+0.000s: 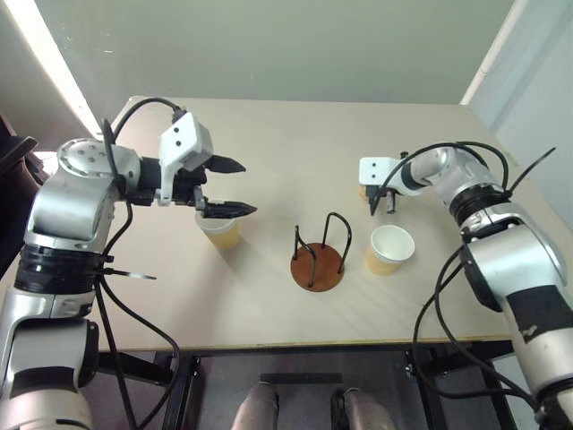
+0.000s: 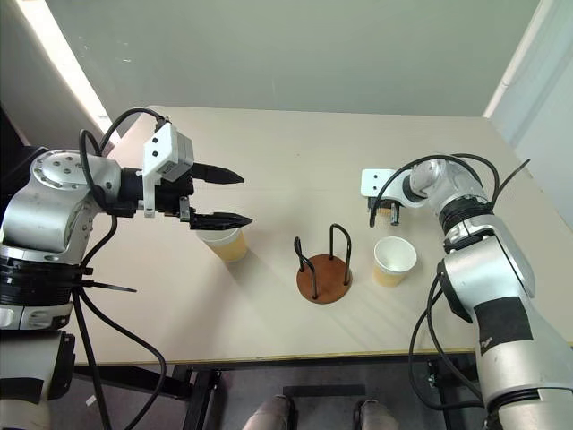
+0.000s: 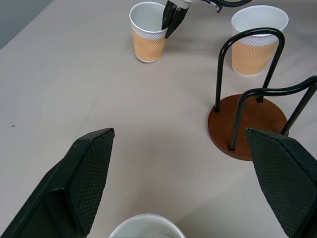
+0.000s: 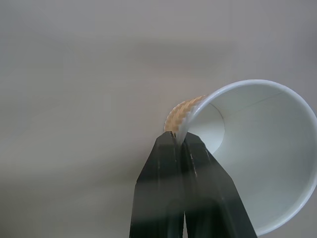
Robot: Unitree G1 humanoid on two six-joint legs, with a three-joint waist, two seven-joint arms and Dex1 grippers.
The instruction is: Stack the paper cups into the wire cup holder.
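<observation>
left gripper point(image 1: 235, 187) gapes above one cup point(image 1: 219, 229); right gripper point(image 4: 181, 140) pinches another's rim.

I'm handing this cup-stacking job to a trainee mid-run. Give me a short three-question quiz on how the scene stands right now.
1. True or false: a paper cup already sits inside the wire cup holder.
2. What is the right gripper shut on? A) the holder's wire loop B) the rim of the far cup C) nothing
3. Fill in: the left gripper hangs with its jaws ____ above the near-left cup.

Key
1. False. The holder is empty; all three cups, including the cup right of the holder, stand on the table.
2. B. One finger is inside the wall, one outside.
3. Open.
</observation>
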